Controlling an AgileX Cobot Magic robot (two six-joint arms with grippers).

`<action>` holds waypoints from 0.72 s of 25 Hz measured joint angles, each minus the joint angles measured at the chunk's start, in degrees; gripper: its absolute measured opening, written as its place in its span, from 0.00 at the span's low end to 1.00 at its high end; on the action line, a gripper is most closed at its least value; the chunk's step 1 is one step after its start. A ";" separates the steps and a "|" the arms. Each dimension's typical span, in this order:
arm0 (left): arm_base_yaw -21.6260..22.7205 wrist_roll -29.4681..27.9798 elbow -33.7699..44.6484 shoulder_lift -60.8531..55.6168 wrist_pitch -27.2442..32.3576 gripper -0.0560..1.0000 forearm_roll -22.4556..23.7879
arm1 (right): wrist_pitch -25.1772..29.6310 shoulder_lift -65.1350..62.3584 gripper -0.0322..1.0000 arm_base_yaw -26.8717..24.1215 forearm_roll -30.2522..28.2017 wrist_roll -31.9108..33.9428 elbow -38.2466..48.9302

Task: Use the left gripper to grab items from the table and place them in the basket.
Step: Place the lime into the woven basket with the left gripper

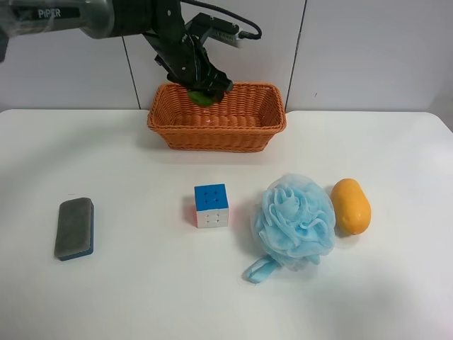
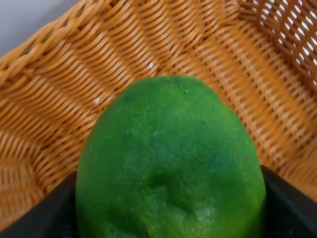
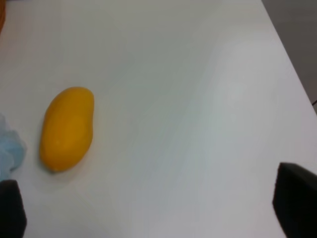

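Observation:
My left gripper (image 1: 202, 88) is shut on the green oval fruit (image 1: 203, 97) and holds it over the back left part of the wicker basket (image 1: 216, 127). In the left wrist view the fruit (image 2: 171, 163) fills the frame between the dark fingers (image 2: 39, 215), above the basket's woven wall (image 2: 198, 44). On the white table (image 1: 141, 283) lie the puzzle cube (image 1: 211, 205), the light blue pouf (image 1: 294, 219), the orange mango (image 1: 351, 206) and the grey-and-blue eraser (image 1: 74, 228). My right gripper (image 3: 153, 203) is open above the table beside the mango (image 3: 67, 128).
A white tiled wall (image 1: 354, 49) stands behind the basket. The table's right edge (image 3: 290, 54) shows in the right wrist view. An edge of the pouf (image 3: 10, 148) shows beside the mango there.

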 joint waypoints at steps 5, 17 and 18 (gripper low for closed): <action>0.00 -0.02 0.00 2.34 -2.38 0.64 -3.16 | 0.00 0.00 0.99 0.00 0.00 0.00 0.00; 0.06 0.54 -0.07 3.56 -4.26 0.91 -4.66 | 0.00 0.00 0.99 0.00 0.00 0.00 0.00; 0.10 0.61 -0.08 3.56 -4.34 0.95 -4.72 | 0.00 0.00 0.99 0.00 0.00 0.00 0.00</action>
